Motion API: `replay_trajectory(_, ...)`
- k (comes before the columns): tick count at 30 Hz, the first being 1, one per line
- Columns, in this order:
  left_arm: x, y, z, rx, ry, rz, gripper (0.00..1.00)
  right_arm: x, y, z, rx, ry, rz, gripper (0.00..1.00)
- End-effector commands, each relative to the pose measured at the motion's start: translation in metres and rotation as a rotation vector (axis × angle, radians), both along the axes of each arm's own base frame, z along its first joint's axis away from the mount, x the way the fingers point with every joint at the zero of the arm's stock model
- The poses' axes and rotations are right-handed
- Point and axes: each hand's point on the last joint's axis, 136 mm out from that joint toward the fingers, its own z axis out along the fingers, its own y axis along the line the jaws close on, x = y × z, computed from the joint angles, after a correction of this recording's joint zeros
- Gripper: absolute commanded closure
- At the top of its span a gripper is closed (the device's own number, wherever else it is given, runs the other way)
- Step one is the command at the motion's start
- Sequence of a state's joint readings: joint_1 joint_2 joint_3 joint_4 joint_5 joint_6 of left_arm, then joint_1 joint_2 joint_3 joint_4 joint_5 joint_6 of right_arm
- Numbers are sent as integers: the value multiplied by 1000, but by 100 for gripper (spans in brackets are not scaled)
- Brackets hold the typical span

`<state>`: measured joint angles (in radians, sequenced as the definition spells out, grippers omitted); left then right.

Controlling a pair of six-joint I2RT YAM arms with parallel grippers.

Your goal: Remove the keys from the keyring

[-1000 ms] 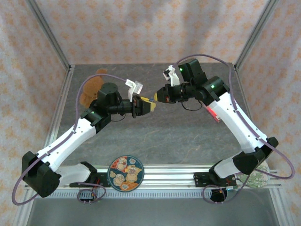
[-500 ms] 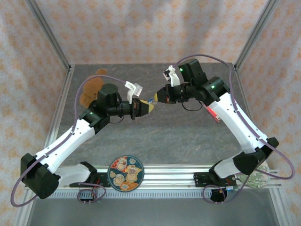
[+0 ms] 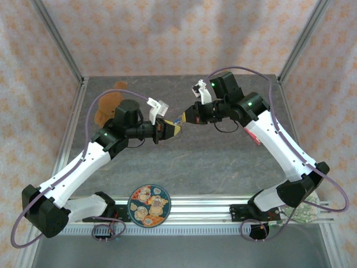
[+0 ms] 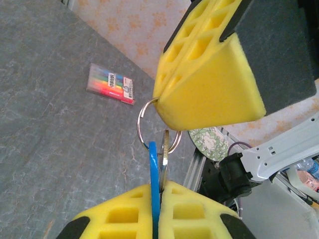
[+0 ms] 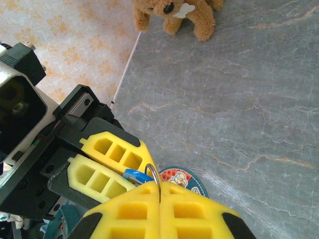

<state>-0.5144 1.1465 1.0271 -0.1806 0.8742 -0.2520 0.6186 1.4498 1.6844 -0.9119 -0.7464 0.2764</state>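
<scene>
The two grippers meet in mid-air, upper centre of the top view. At the bottom of its wrist view, the left gripper (image 4: 158, 194) is pressed together on a blue tag (image 4: 152, 164) and the key (image 4: 165, 148) beside it. The right gripper (image 5: 159, 196) pinches the ring (image 4: 141, 119), on which the key is threaded. A plate (image 3: 149, 205) sits bottom centre.

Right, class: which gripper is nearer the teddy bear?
Left. The left gripper, shut on the keys, is right of the teddy bear; the right gripper, shut on the keyring, lies farther right.
</scene>
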Motion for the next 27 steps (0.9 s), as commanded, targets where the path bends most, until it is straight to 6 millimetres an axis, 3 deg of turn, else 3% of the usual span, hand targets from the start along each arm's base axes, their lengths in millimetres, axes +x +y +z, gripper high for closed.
replay_trajectory(1, -1, 5, 12, 5, -32, 6, 90, 2, 1, 10, 37, -36, -6, 100)
replay_trajectory(5, 0, 3, 14, 3, -34, 3, 81, 0, 1, 11, 42, -38, -1, 100)
replay_trajectory(8, 0, 2, 15, -3, -32, -4, 79, -1, 0, 11, 42, -37, 0, 100)
replay_trajectory(12, 0, 1, 15, -8, -24, -10, 96, -2, -1, 12, 41, -42, -1, 100)
replay_trajectory(20, 1, 8, 12, 33, -15, 35, 100, 3, -6, 6, 11, -65, -29, 100)
replay_trajectory(24, 5, 11, 7, 96, 41, 58, 100, 13, -13, -2, -19, -118, -82, 69)
replay_trajectory(27, 9, 14, 1, 163, 101, 77, 100, 24, -20, -5, -17, -172, -142, 55)
